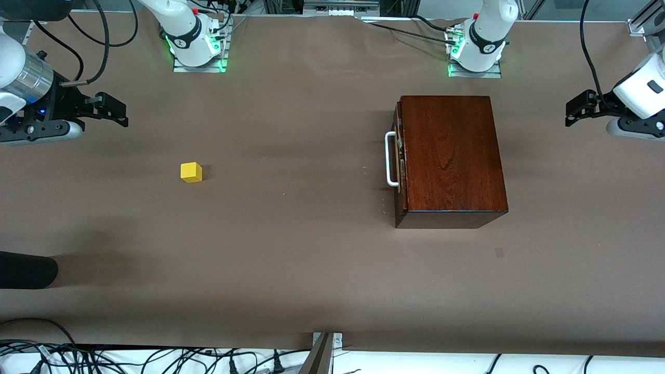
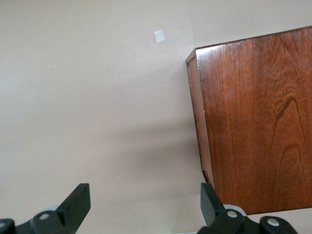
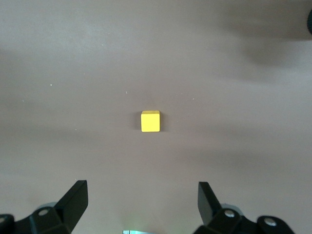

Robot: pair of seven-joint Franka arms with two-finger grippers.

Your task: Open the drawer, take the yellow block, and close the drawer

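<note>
The dark reddish-brown wooden box (image 1: 449,150) stands toward the left arm's end of the table. Its drawer (image 1: 399,156) is shut, and the white bar handle (image 1: 389,158) faces the right arm's end. The yellow block (image 1: 191,172) lies on the bare table toward the right arm's end. My right gripper (image 1: 117,110) is open and empty, raised over the table's end, and its wrist view shows the block (image 3: 150,121) ahead of its open gripper (image 3: 143,202). My left gripper (image 1: 574,110) is open and empty, raised beside the box (image 2: 258,126), as its wrist view (image 2: 145,204) shows.
A black rounded object (image 1: 26,270) reaches in over the table near the front camera at the right arm's end. A small pale mark (image 1: 499,253) lies on the table nearer the front camera than the box. The arm bases (image 1: 197,44) (image 1: 475,49) stand along the table's back edge.
</note>
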